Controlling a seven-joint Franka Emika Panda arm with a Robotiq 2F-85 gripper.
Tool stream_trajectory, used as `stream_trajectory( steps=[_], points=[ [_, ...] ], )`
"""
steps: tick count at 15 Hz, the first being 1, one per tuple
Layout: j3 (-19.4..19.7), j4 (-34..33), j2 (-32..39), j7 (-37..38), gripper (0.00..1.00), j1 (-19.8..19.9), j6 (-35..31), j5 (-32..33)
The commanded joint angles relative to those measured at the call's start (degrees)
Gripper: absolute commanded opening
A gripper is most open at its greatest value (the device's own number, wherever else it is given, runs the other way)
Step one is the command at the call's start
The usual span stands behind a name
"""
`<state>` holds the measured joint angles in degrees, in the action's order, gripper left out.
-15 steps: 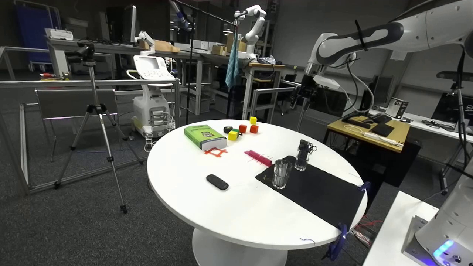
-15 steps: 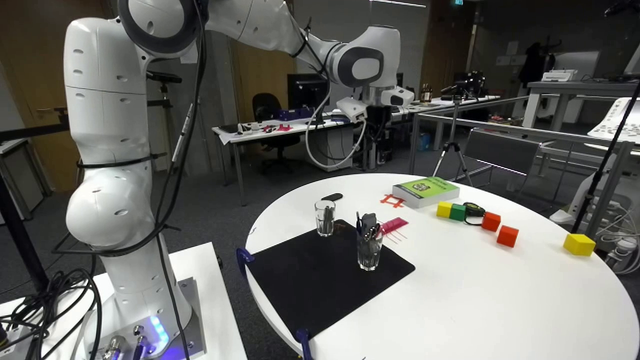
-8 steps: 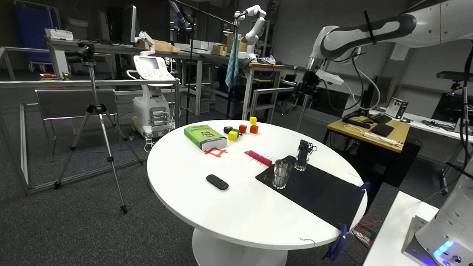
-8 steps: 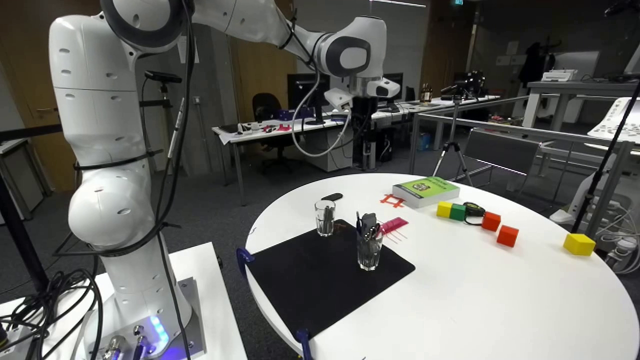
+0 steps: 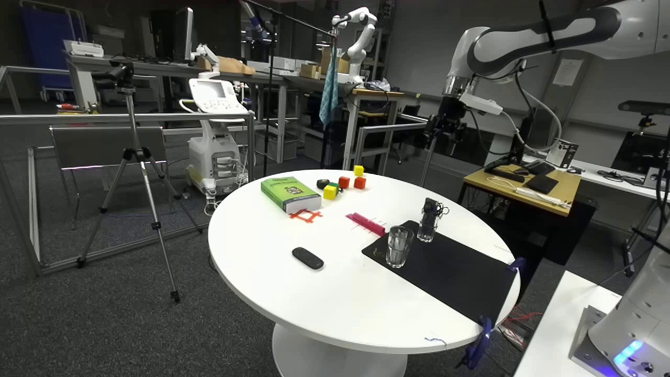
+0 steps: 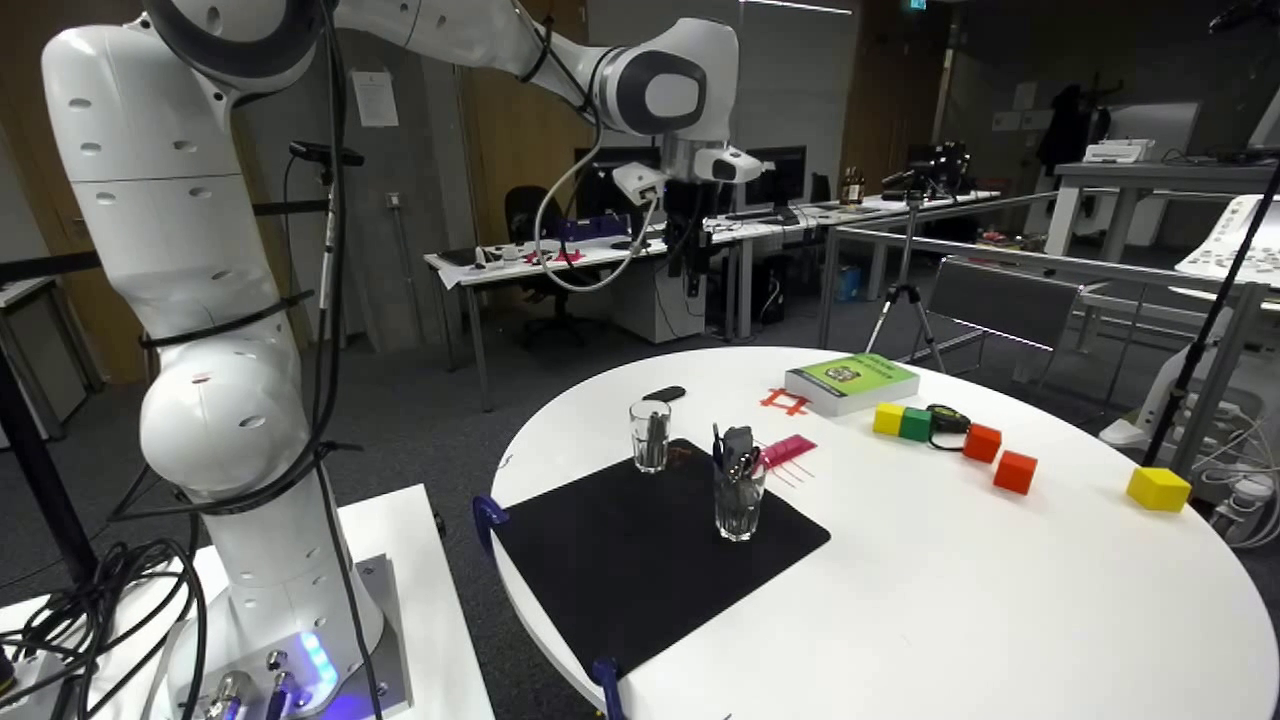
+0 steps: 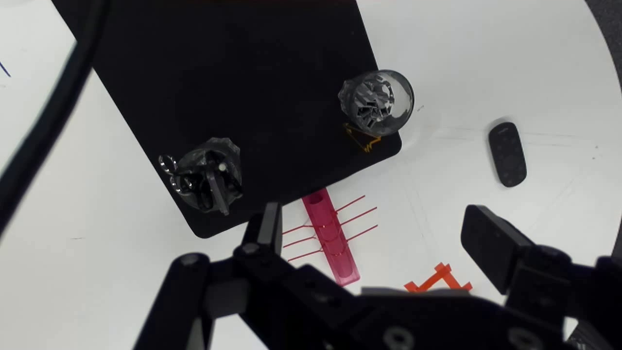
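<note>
My gripper (image 7: 374,228) is open and holds nothing. It is high above the white round table and touches nothing; it also shows in both exterior views (image 5: 442,139) (image 6: 690,270). In the wrist view a magenta trough-like piece with thin side prongs (image 7: 330,238) shows between the fingers, on the table below. A glass holding scissors and other dark items (image 7: 209,180) (image 6: 738,500) stands upright on the black mat (image 7: 218,73) (image 6: 640,570). A second glass with metallic pieces inside (image 7: 381,102) (image 5: 399,248) stands at the mat's edge.
A dark oblong remote (image 7: 508,154) (image 5: 308,257), an orange-red tape square (image 5: 306,215) and a thick green book (image 5: 291,193) lie on the table. Yellow (image 6: 1158,489), green (image 6: 915,424) and red (image 6: 1015,472) cubes sit beyond. Blue clamps (image 6: 488,515) grip the mat at the table edge.
The arm has drawn back toward its base, carrying the gripper right in an exterior view and left in another. The gripper now hangs more upright. The things on the table have not moved.
</note>
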<state>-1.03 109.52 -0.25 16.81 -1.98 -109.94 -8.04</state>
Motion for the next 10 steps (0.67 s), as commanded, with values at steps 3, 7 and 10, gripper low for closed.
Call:
stream_trajectory(
  steps=[3,7,10],
  points=[
    [-1.4,5.0,-5.7,3.6,1.0,-0.4,4.4,4.3],
    [-2.1,6.7,-7.0,4.7,1.0,-0.3,4.1,5.3],
    [-1.9,4.9,-4.6,2.9,1.0,-0.1,4.0,4.2]
  ],
)
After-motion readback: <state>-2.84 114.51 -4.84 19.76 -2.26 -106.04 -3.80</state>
